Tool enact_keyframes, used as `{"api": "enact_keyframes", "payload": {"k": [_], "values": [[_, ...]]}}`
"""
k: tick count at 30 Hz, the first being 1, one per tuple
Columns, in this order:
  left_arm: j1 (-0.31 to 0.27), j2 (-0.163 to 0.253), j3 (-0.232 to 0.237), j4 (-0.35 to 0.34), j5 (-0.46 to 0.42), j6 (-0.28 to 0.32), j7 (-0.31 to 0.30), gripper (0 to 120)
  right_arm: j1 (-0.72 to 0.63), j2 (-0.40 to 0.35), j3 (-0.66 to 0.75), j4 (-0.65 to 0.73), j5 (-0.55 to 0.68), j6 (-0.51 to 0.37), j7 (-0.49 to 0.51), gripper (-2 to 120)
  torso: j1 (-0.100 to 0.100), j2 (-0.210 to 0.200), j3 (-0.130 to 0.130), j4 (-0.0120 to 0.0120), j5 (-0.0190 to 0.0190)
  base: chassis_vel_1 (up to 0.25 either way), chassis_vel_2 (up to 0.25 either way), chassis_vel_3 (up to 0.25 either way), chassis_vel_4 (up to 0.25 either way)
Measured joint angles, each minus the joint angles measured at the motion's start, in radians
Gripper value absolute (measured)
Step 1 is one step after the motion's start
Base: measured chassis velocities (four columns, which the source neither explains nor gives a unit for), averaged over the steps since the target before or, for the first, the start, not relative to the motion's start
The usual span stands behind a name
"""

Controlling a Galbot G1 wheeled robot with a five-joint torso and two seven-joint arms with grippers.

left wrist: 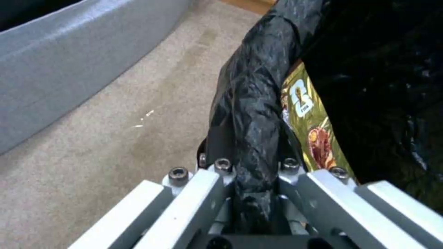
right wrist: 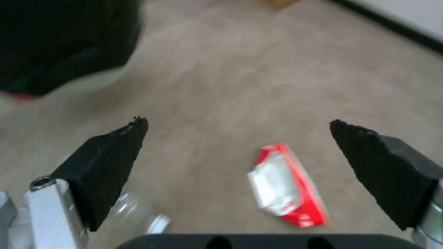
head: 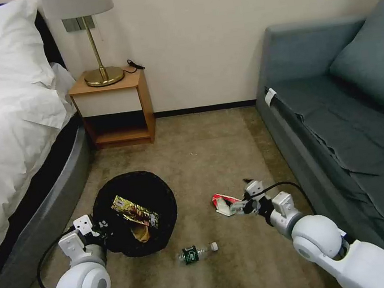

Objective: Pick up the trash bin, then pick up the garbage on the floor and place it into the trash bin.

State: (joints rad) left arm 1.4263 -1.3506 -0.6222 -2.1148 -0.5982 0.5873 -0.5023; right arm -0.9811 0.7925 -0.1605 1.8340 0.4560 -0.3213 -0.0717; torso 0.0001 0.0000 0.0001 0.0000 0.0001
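- Trash bin (head: 135, 213): round, lined with a crinkly black bag; carpet (head: 202, 152) around it in view, beside the bed (head: 3, 140), in front of the nightstand (head: 114, 107). Whether it rests on the floor or is lifted cannot be told.
- Left tool (head: 100, 228): pressed together on the bin's near rim, the black bag (left wrist: 251, 114) pinched between its fingers (left wrist: 184, 193).
- Yellow-gold snack wrapper (head: 135, 211): inside the bin, leaning against the inner wall close to the gripped rim.
- Brown paper scrap (head: 141, 234): inside the bin, just below the snack wrapper.
- Red-and-white wrapper (head: 223, 203): crumpled, on the carpet to the right of the bin, well apart from it.
- Right tool (head: 238, 208): spread wide, hovering just beside the red-and-white wrapper; in the right wrist view the wrapper lies between the two black pads (right wrist: 106, 162), nearer one of them, with no contact visible.
- Clear bottle with green label (head: 197, 253): lying on its side on the carpet, between bin and right arm, nearer the robot.
- Sofa (head: 348, 109): grey-blue, along the right.
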Motion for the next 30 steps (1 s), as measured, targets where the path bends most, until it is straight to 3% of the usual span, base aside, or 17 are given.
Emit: {"api": "enact_keyframes", "payload": {"k": [5,11,17,22,30], "values": [[0.006,-0.006,-0.001,-0.005,0.011,0.000,0.000,3,0.123,-0.007,-0.155,-0.075,0.024,-0.025,-0.039,100,0.000,0.000,0.000,-0.0002,-0.0001,0.000,0.000,0.000,0.000],[0.011,-0.019,-0.003,-0.007,0.023,-0.002,0.000,3,0.342,0.023,-0.441,-0.222,0.057,0.022,-0.035,100,0.000,0.000,0.000,0.0002,0.0001,0.000,0.000,0.000,0.000],[0.018,-0.027,-0.005,-0.005,0.032,-0.008,0.000,3,0.461,0.068,-0.663,-0.357,0.061,0.102,-0.022,100,0.000,0.000,0.000,0.0000,-0.0002,0.000,0.000,0.000,0.000],[0.026,-0.030,-0.011,-0.009,0.035,-0.011,0.000,3,0.529,0.105,-0.809,-0.448,0.063,0.166,-0.017,100,0.000,0.000,0.000,0.0000,-0.0002,0.000,0.000,0.000,0.000],[0.037,-0.034,-0.020,-0.016,0.036,-0.019,0.001,3,0.571,0.157,-0.896,-0.545,0.062,0.235,-0.013,99,0.000,0.000,0.000,-0.0001,-0.0001,0.000,0.000,0.000,0.000]]}}
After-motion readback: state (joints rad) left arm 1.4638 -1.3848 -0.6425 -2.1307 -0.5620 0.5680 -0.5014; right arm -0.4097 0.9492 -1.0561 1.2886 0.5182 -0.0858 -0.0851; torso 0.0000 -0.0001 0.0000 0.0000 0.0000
